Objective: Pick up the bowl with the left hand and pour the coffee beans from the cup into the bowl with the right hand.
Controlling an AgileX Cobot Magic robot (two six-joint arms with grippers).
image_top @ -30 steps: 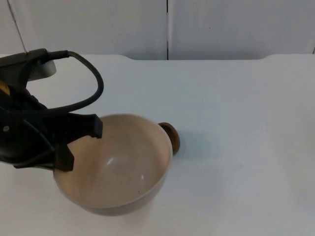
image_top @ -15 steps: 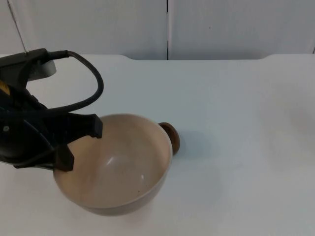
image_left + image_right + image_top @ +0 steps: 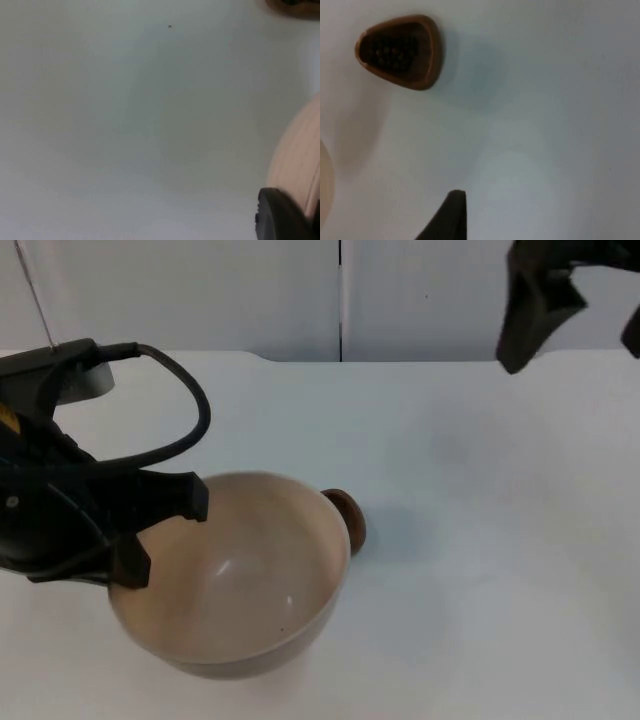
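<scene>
A large beige bowl is held up over the near left of a white worktop, its hollow bare. The left hand is clenched on the bowl's left rim, one black finger over the edge and one outside it. Beyond the bowl's far right side, and partly hidden behind its rim in the top view, stands a small brown cup; the right wrist view looks down into the cup and shows dark coffee beans inside. The right hand hangs high near the far right corner, well apart from the cup, its fingers seemingly spread and holding nothing. A grey partition wall closes the worktop's far edge.
</scene>
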